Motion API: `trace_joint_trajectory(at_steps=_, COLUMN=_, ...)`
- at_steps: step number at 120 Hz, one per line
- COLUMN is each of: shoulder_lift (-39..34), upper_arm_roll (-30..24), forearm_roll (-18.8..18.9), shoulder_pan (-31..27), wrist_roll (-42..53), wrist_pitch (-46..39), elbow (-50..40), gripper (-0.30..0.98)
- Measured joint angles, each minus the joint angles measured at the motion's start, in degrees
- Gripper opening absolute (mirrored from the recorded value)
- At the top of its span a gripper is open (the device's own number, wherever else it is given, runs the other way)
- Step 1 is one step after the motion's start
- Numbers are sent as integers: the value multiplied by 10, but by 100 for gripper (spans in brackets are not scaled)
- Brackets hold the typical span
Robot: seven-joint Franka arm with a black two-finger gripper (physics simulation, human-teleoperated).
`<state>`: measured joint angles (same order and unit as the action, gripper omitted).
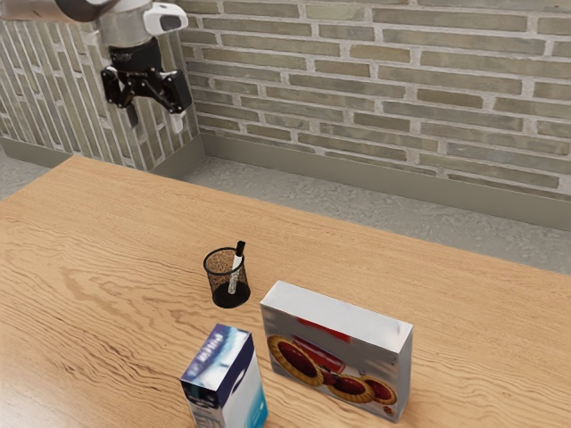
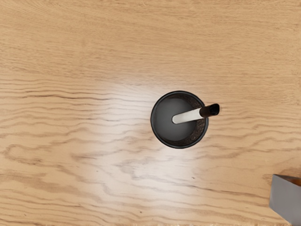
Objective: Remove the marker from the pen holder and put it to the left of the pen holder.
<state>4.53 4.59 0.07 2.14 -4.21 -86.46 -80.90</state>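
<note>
High above the table, at the upper left of the exterior view, my gripper [image 1: 154, 120] hangs with its two fingers spread and nothing between them. The black mesh pen holder [image 1: 215, 280] stands upright on the table, well below and away from the gripper. A white marker [image 1: 235, 267] with a black cap leans inside it, cap up and poking over the rim. From above, the wrist view has the round pen holder [image 2: 154, 119] near the middle, and the marker [image 2: 188, 116] tilts across it with its cap beyond the rim.
Close to the pen holder on the wooden table [image 1: 116, 267] stand a cookie box [image 1: 343, 357] and a blue-and-white carton [image 1: 227, 383]. A grey box corner [image 2: 287, 200] appears in the wrist view. A brick wall [image 1: 384, 89] rises behind the table.
</note>
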Motion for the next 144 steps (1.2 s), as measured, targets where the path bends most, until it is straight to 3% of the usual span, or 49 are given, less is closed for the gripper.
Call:
trace_joint_trajectory(at_steps=41, shoulder_lift=6, upper_arm_roll=-3, forearm_roll=-1, shoulder_pan=0, wrist_roll=-6, wrist_pitch=10, elbow=9, gripper=69)
trace_joint_trajectory(at_steps=56, shoulder_lift=41, upper_arm_roll=-25, forearm_roll=5, shoulder_pan=-2, wrist_roll=-8, wrist_pitch=10, elbow=35, gripper=69)
trace_joint_trajectory(at_steps=81, shoulder_lift=25, upper_arm_roll=-61, forearm_roll=25, shoulder_pan=5, wrist_roll=-20, wrist_pitch=-55, elbow=-121, gripper=69)
trace_joint_trajectory(at_steps=115, shoulder_lift=87, upper_arm_roll=-80, forearm_roll=32, shoulder_pan=4, wrist_roll=-26, wrist_pitch=-108, elbow=-164, gripper=69)
trace_joint_trajectory(at_steps=132, shoulder_lift=103, upper_arm_roll=-91, forearm_roll=45, shoulder_pan=5, wrist_roll=-24, wrist_pitch=-134, elbow=-166, gripper=69)
trace_joint_trajectory(at_steps=144, shoulder_lift=157, upper_arm_roll=-93, forearm_roll=49, shoulder_pan=4, wrist_roll=-21, wrist_pitch=-149, elbow=-104, gripper=69)
